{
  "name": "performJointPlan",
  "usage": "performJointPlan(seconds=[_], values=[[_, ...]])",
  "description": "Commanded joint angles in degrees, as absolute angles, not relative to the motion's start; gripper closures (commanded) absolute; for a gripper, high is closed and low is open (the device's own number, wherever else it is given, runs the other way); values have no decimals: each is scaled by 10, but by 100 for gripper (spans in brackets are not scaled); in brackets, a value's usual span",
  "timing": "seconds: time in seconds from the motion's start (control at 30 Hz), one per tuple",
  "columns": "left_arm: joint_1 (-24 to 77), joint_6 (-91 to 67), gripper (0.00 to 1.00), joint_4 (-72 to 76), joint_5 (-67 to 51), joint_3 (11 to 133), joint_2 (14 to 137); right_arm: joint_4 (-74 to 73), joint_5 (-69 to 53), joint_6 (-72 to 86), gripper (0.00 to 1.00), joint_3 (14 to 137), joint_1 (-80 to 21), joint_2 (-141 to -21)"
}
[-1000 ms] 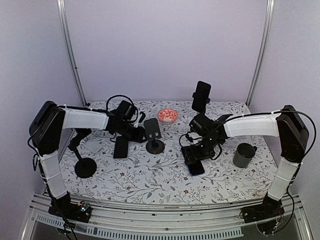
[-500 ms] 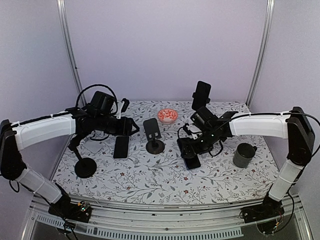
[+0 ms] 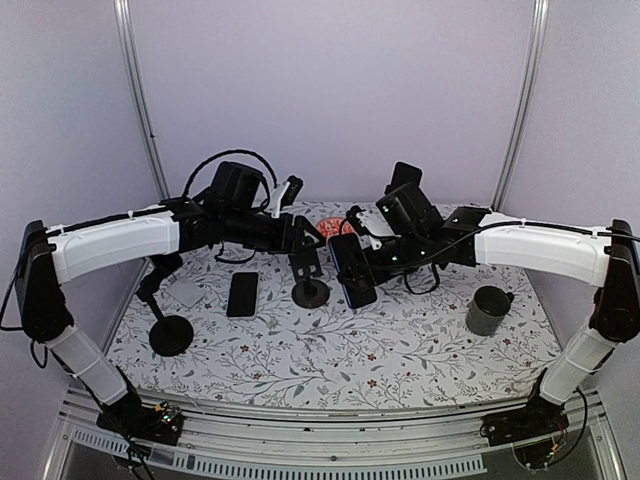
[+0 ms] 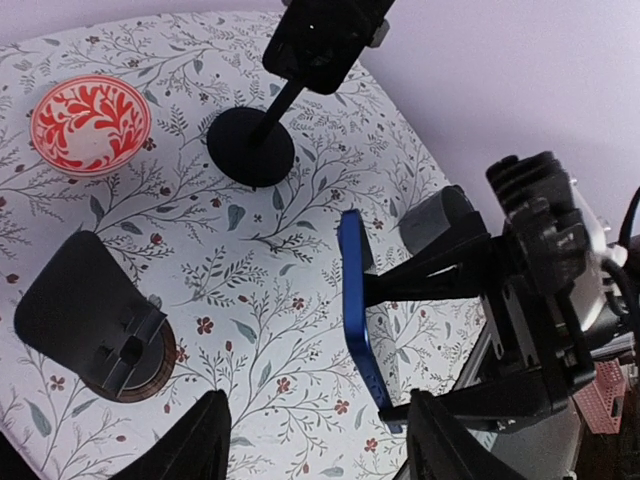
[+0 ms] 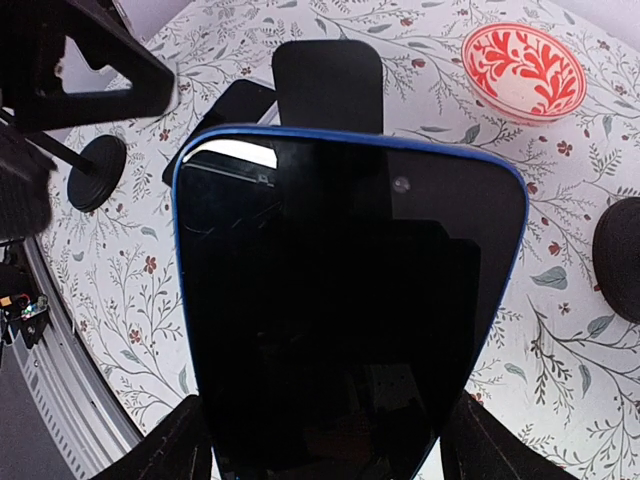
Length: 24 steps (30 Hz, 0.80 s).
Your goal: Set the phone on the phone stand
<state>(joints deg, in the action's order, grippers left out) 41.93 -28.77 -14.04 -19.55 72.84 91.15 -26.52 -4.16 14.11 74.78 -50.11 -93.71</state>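
Right gripper (image 5: 330,447) clamps the blue-edged phone (image 3: 352,270) by its side edges, airborne at 3 o'clock of the stand (image 3: 306,262). Left gripper (image 4: 320,450) is released and empty. Phone looks rigid, light, with slick glass; grip the edges.

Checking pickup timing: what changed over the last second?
Right pincer lifted the blue-edged phone off the table and carried it left toward the empty stand. Left pincer, open, rose near that stand. Second phone and mug unmoved.

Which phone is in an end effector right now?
The blue-edged phone, held off the table by the right end effector; the black phone lies flat on it.
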Motion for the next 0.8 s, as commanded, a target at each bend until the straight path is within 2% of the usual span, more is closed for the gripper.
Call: performJointPlan(seconds=[0.0,0.17,0.27,0.6,0.77], values=[[430,-294,39,-128,-224,760,940,-222,-16,133,54,760,-510,-906],[434,-295,43,-121,-244,782,972,-214,-4,134,54,757,-517,-903],[434,-295,50,-112,-263,789,983,-212,2,135,54,757,-521,-902],[435,-294,84,-64,-330,786,1002,-214,20,132,54,751,-526,-893],[433,-290,96,-53,-351,787,1004,-217,10,127,45,749,-526,-896]])
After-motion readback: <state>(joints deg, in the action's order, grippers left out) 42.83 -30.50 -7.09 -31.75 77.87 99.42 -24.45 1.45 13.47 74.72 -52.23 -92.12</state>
